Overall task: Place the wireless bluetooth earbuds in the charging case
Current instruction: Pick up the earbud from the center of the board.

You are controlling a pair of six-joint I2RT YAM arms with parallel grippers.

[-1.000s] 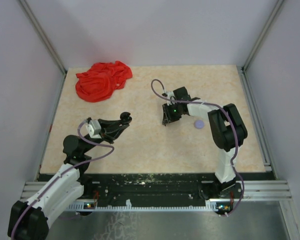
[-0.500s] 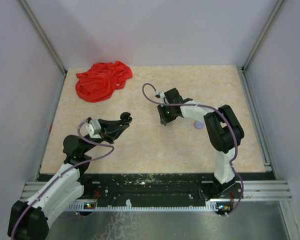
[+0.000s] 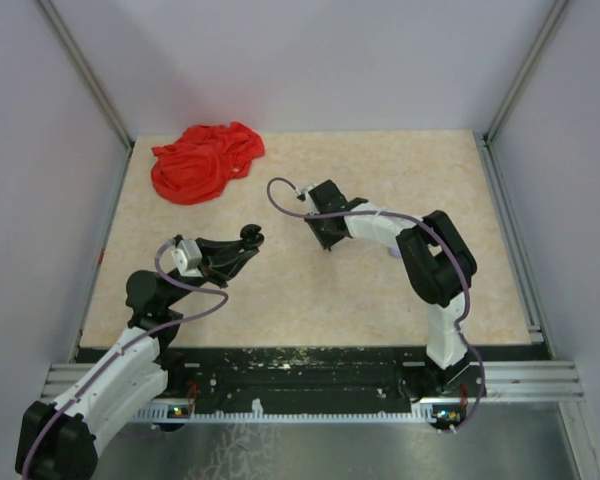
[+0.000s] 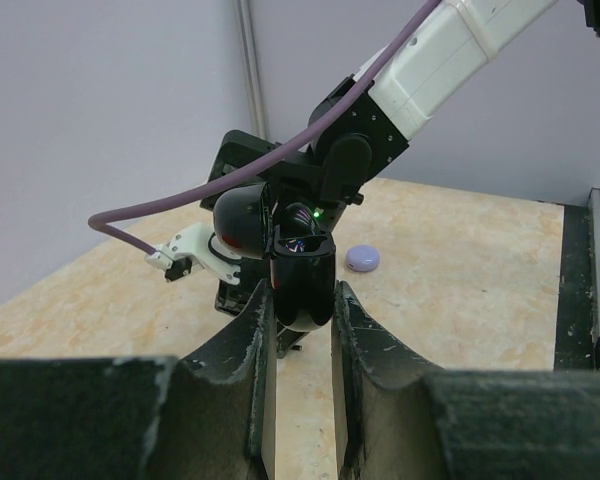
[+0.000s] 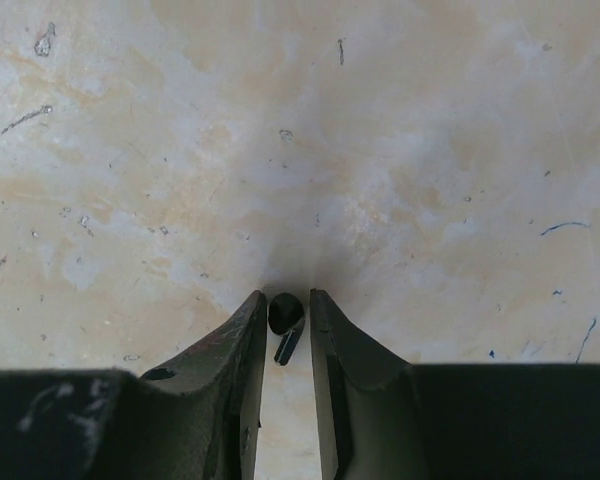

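Observation:
My left gripper [image 3: 248, 238] hangs above the table's left middle, shut on a glossy black charging case [image 4: 302, 285] with its round lid [image 4: 242, 216] swung open; in the left wrist view the fingertips [image 4: 261, 300] press its sides. My right gripper [image 3: 325, 240] points down near the table's centre, just right of the case. Its narrow jaws [image 5: 285, 302] are closing on a tiny black earbud [image 5: 285, 312], with the stem [image 5: 288, 345] hanging below the round head. No white or lavender earbuds show in any view.
A round lavender puck case [image 4: 362, 259] lies on the beige tabletop [image 3: 280, 290] behind the right arm. A crumpled red cloth [image 3: 205, 160] sits at the far left corner. Grey walls and metal rails enclose the table.
The right gripper has swung leftward, toward the left gripper and its black case. The left arm has stayed where it was.

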